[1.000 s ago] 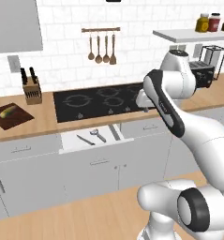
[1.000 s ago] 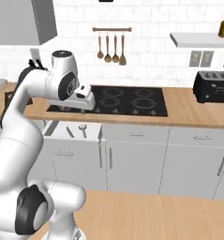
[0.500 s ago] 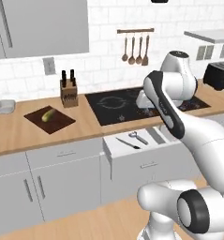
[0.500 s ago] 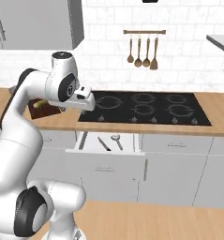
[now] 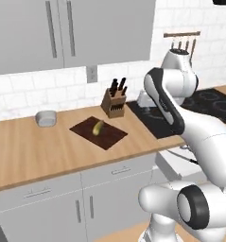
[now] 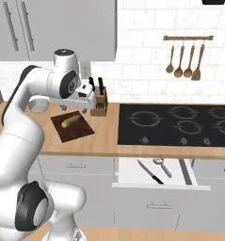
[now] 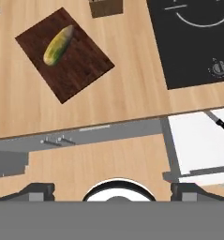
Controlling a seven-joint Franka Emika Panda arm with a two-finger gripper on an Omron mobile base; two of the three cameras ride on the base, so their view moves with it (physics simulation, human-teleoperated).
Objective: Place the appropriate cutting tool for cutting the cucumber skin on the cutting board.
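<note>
Peeler waits in open drawer as arm hangs over counter

Left base view: cucumber [image 5: 98,127] lies on the board [image 5: 99,133]. Right base view: gripper [image 6: 86,95] hangs above the board, carrying nothing, finger spread unclear; peeler [image 6: 162,166] sits beside knife [image 6: 149,172] in the drawer [image 6: 154,173]. Hand view: the knife handle shows at the right edge, well away from the fingers.

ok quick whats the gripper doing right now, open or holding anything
Gripper: above the counter by the cutting board, no tool in it; open or shut cannot be told.
</note>
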